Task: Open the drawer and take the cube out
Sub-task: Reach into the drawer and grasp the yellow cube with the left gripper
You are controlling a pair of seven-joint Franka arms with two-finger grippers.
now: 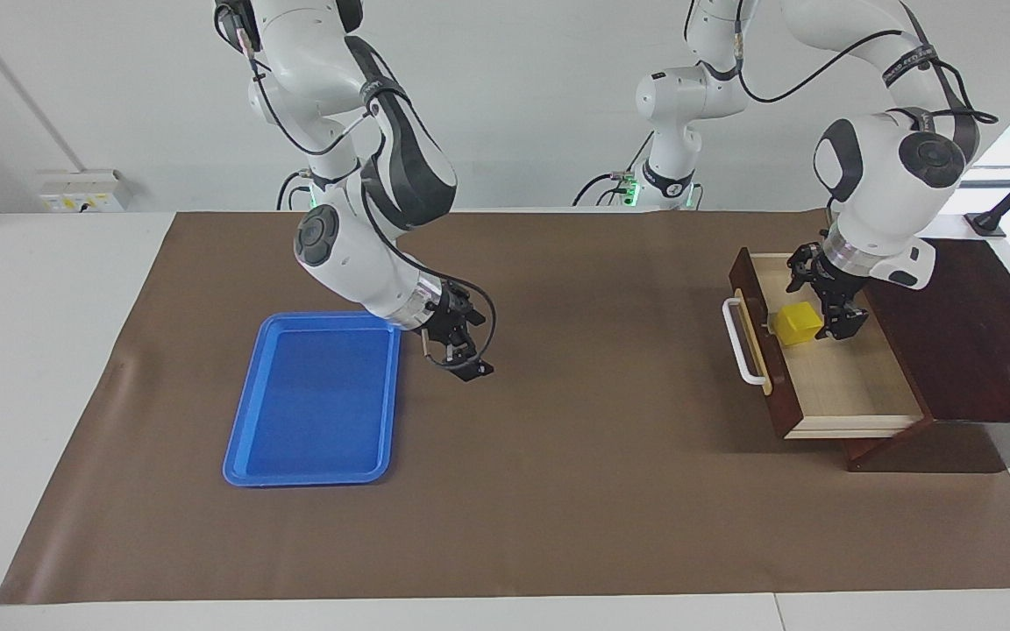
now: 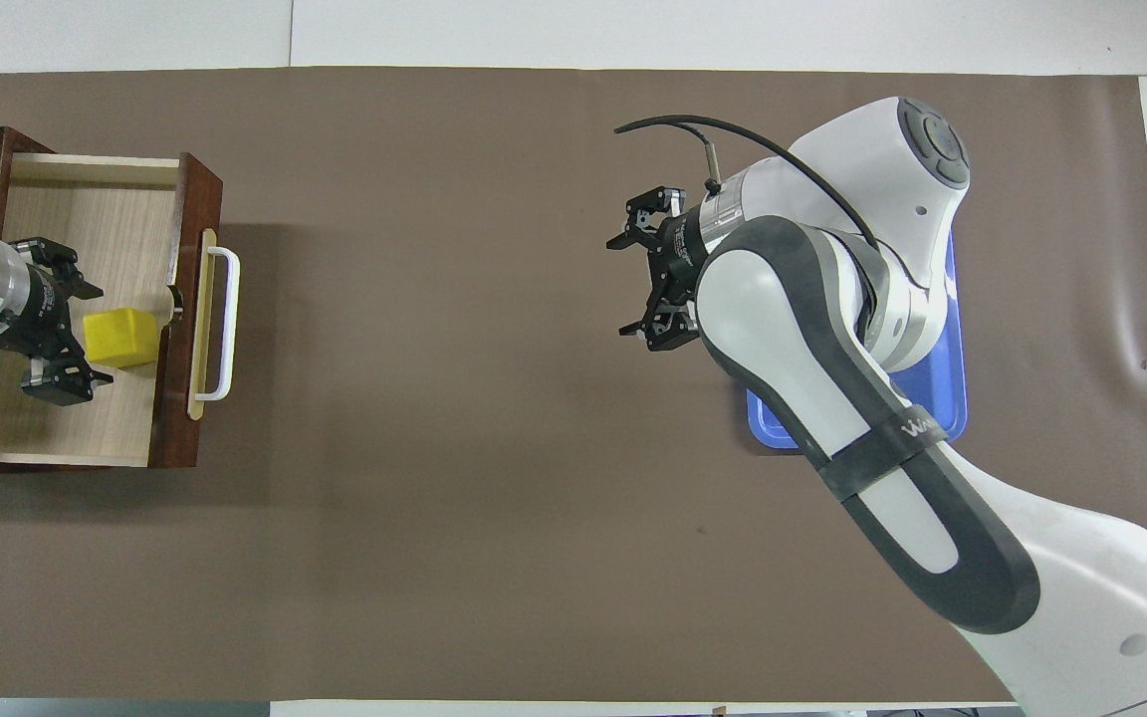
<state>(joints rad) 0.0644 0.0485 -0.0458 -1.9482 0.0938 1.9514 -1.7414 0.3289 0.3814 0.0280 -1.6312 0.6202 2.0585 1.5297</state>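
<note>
Brown mat (image 1: 558, 491) over white table (image 1: 32, 350), white wall.

Drawer (image 2: 96, 299) was pulled out; left claw (image 2: 71, 334) spread inside it, beside the cube (image 2: 120, 337); right claw (image 2: 645, 281) spread over mat (image 2: 434, 448).

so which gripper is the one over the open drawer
The left gripper, open over the drawer beside the cube; the right gripper hangs over bare mat.

A robotics lab: two white robot arms (image 1: 365, 175) mounted at a white table (image 1: 49, 350) covered by a brown mat (image 1: 601, 482), against bare white walls, with loose cables (image 1: 610, 180) and a wall socket box (image 1: 80, 191).
</note>
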